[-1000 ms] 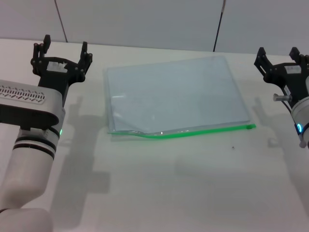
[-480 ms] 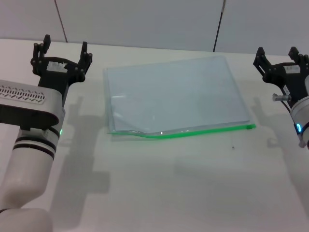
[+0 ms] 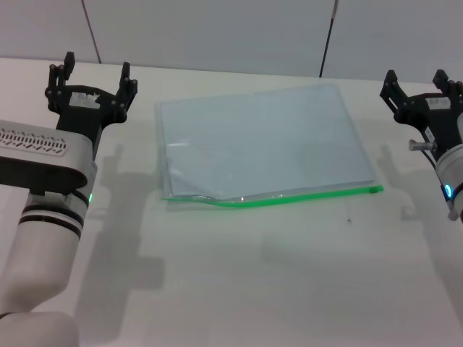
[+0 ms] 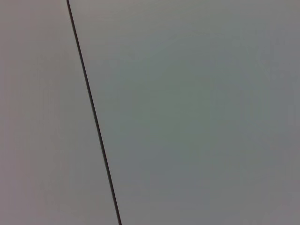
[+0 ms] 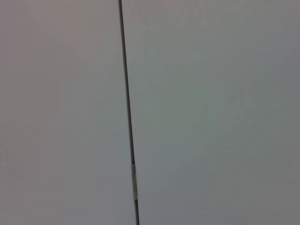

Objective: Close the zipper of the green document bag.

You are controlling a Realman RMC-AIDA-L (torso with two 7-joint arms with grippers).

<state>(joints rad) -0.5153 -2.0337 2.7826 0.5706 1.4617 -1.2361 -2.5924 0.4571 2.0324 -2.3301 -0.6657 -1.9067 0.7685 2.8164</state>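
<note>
The large flat translucent pale blue-grey green document bag [image 3: 264, 142] lies on the white table [image 3: 239, 289], its bright green zipper [image 3: 289, 196] nearest the robot, gaping toward the left. Left gripper [image 3: 94, 74] and right gripper [image 3: 417, 81] both hover spread, well apart from it. One should pin the bag, the other pull the slider (I cannot make it out).

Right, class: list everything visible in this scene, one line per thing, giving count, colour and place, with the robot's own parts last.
green document bag: one, translucent pale blue-grey, flat on the table's middle.
zipper: one, bright green, along the bag's near long edge, gaping toward the robot's left end.
table: one, white, under everything.
wall panels: pale grey with dark seams, behind the table.
left gripper: one, black, open, on the table's left side, apart from the bag.
right gripper: one, black, open, on the table's right side, apart from the bag.
</note>
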